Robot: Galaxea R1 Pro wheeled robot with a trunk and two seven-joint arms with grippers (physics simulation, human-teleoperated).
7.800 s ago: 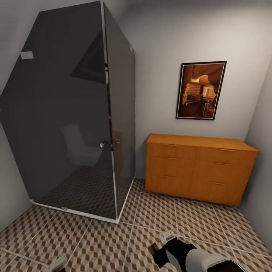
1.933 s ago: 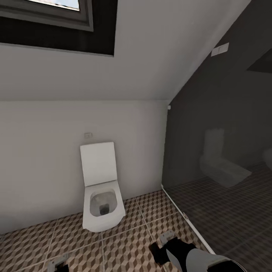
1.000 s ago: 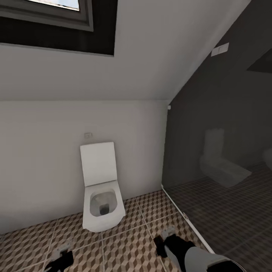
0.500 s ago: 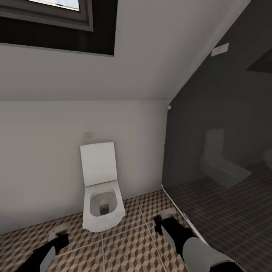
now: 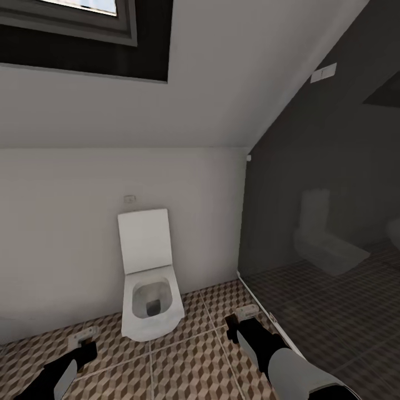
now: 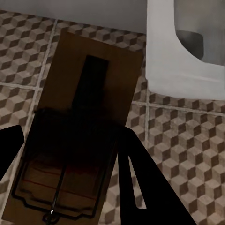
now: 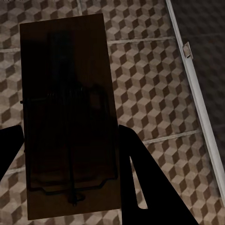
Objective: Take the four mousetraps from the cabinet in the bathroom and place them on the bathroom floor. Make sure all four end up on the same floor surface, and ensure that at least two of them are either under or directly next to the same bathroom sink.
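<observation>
Head view: both arms reach low over the bathroom floor (image 5: pixel 194 361), cut off by the lower frame edge. Left pincer (image 5: pixel 84 337) sits left of a white toilet (image 5: pixel 149 303); right pincer (image 5: pixel 244 318) sits right of it, near the base rail of a dark glass shower enclosure (image 5: pixel 328 222). From here the fingertips are small and dim, and what they carry is hard to make out. Left wrist view: pincer (image 6: pixel 70 154) clenched on a mousetrap (image 6: pixel 79 122), a brown board with a thin wire frame, one dark finger (image 6: pixel 140 183) alongside its edge; the other finger is cut off at the frame border. The trap's middle is deep in shadow, and whether it touches the tiles cannot be told. Toilet base (image 6: pixel 183 51) just beyond it. Right wrist view: pincer (image 7: pixel 70 154) likewise grasping a second mousetrap (image 7: pixel 68 112), very dark, wire parts barely legible; shower rail (image 7: pixel 197 108) runs alongside. Skylight (image 5: pixel 83 22) cropped at the top. A faint toilet reflection shows in the glass. Small wall plates carry no readable writing.
</observation>
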